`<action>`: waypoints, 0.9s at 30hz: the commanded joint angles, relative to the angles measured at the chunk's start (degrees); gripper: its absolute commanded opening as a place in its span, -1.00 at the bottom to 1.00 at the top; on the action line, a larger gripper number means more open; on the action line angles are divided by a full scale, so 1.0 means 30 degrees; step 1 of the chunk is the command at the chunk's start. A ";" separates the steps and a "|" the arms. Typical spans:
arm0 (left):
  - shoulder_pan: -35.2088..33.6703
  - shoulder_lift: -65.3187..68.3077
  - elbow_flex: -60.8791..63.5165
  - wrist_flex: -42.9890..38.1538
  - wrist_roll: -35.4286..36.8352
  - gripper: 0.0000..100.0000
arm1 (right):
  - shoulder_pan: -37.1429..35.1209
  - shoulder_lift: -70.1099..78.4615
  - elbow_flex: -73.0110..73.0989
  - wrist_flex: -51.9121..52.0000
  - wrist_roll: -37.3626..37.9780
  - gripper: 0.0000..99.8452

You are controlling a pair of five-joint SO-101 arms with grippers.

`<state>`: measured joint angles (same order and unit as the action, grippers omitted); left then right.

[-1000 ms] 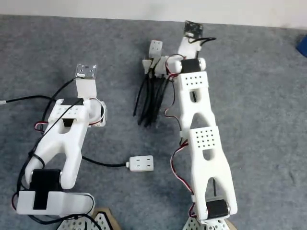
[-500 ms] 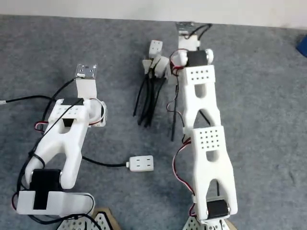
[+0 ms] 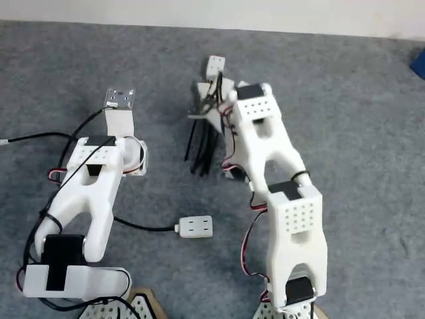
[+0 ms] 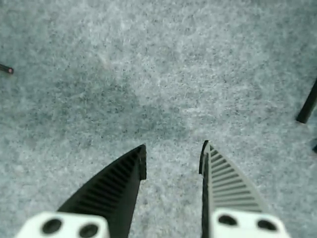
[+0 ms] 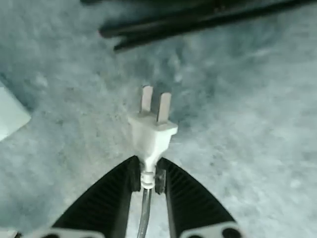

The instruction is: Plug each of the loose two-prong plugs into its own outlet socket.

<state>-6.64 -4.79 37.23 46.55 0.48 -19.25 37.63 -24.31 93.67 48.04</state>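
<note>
The right arm [image 3: 265, 133] has pulled back from the far edge; the left gripper [image 4: 172, 158] hangs parted over carpet [image 4: 148, 74]. The right gripper [image 5: 146, 181], well apart from the socket block [image 3: 194, 226], pinches 1 plug [image 5: 151, 130] by its neck (prongs forward), likely ready for carrying.

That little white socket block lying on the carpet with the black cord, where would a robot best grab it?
Probably by the two long sides of the white rectangular socket block, coming straight down from above. It lies flat on the grey carpet, its black cord leaves one short end, and a side grip keeps the upturned sockets free.
</note>
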 commanded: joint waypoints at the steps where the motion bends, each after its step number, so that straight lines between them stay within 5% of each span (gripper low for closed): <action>1: 0.0249 -0.0073 -0.0044 -0.0264 0.0117 -0.62 | -0.0073 -0.1538 0.2564 -0.2242 -0.1348 -0.98; 9: 0.0249 -0.0073 -0.0044 -0.0264 0.0117 -0.62 | -0.0952 -0.4440 0.9597 -0.5465 -0.1758 -0.98; 15: 0.0249 -0.0103 -0.0044 -0.0205 0.0117 -0.62 | -0.1802 -0.7136 1.4227 -0.9626 -0.5597 -0.92; 21: 0.0249 -0.0103 -0.0044 -0.0205 0.0117 -0.62 | -0.2359 -0.8337 1.5868 -1.0007 -0.5919 -0.66; 27: 0.0249 -0.0103 -0.0044 -0.0176 0.0117 -0.62 | -0.2330 -0.8366 1.5839 -1.0095 -0.5949 -0.78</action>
<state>-6.64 -4.79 37.23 46.55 0.48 -26.20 12.84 22.55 64.13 30.73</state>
